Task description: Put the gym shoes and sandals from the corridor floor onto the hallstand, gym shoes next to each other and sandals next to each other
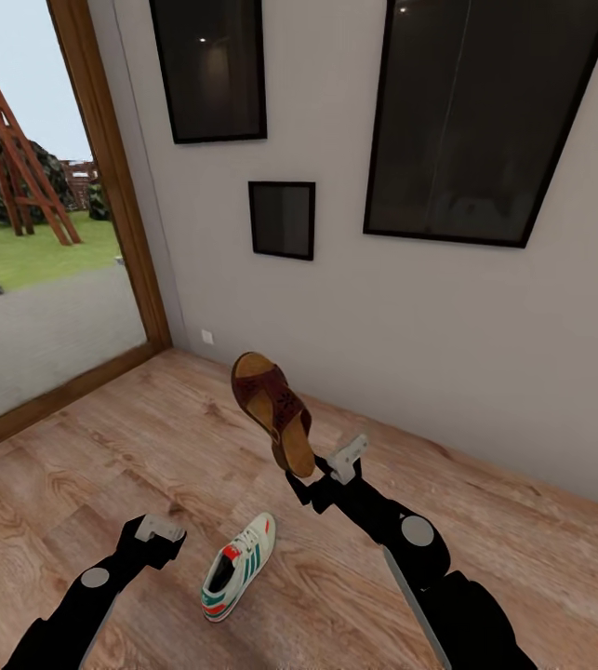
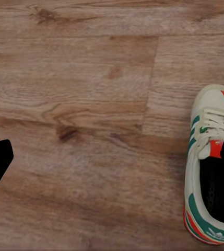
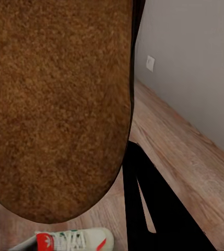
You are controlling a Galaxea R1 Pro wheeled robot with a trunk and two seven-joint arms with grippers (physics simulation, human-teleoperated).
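Note:
My right gripper point(image 1: 322, 473) is shut on the heel end of a reddish-brown sandal point(image 1: 272, 408) and holds it tilted in the air above the corridor floor point(image 1: 103, 465). In the right wrist view the sandal's tan surface point(image 3: 59, 104) is very close, beside one dark finger point(image 3: 148, 209). A white gym shoe with green stripes point(image 1: 236, 567) lies on the planks between my arms, and it also shows in both wrist views point(image 2: 211, 172) point(image 3: 70, 241). My left gripper point(image 1: 154, 535) hovers low just left of that shoe, open and empty. The hallstand is out of view.
A grey wall point(image 1: 447, 335) with three dark framed panels point(image 1: 283, 219) stands close ahead, with a small socket point(image 1: 207, 337) low on it. A wood-framed glass door point(image 1: 47, 279) to a garden is at the left. Bare planks stretch to the left and right of the shoe.

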